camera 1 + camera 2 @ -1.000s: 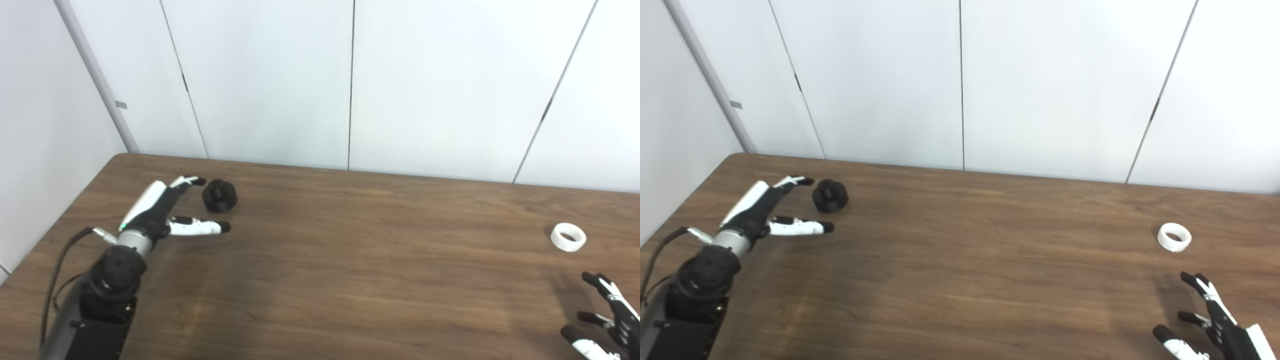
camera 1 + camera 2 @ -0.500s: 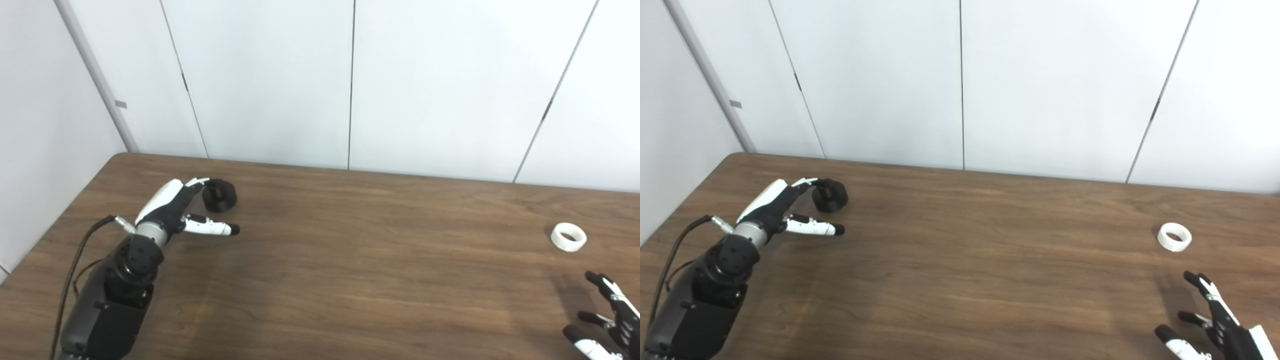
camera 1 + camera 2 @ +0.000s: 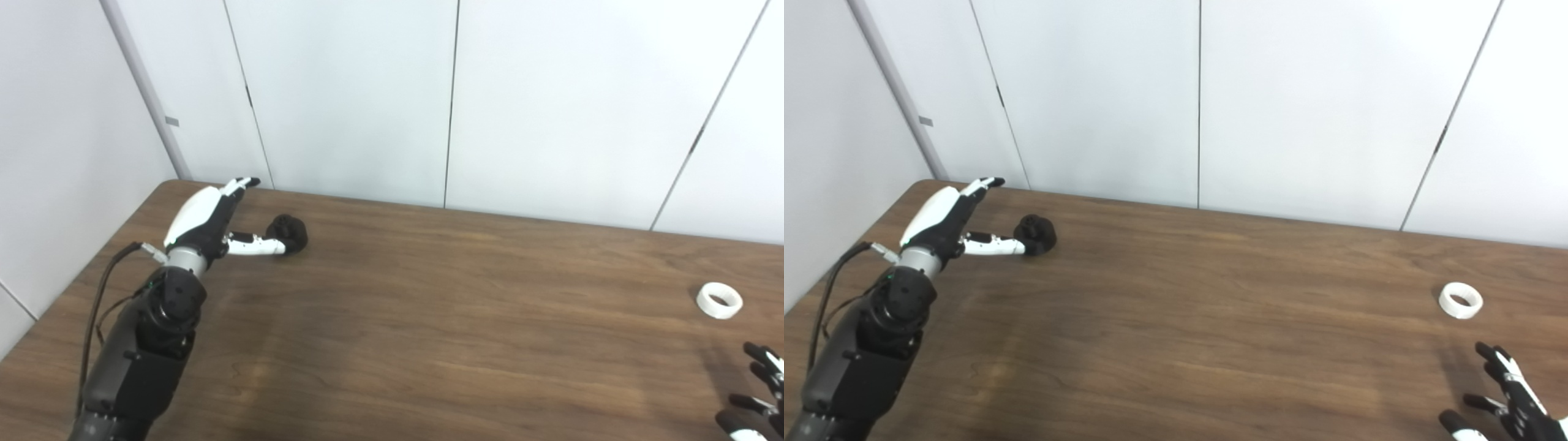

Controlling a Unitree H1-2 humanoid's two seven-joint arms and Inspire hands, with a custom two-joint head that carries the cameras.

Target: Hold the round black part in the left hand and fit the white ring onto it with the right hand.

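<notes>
Left hand [image 3: 205, 223], upper left of frame, is reaching w/ fingers spread, thumb touching black part [image 3: 291, 233]; should wrap round before clenching. Right hand [image 3: 1503, 407], lower right, is waiting empty, fingers apart, near white ring [image 3: 1460, 300].

One black part [image 3: 1035, 233], one white ring [image 3: 1460, 301].

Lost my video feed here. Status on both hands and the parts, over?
Left hand open, thumb at the black part, no grasp yet. Right hand open, short of the white ring. Table between them bare.
</notes>
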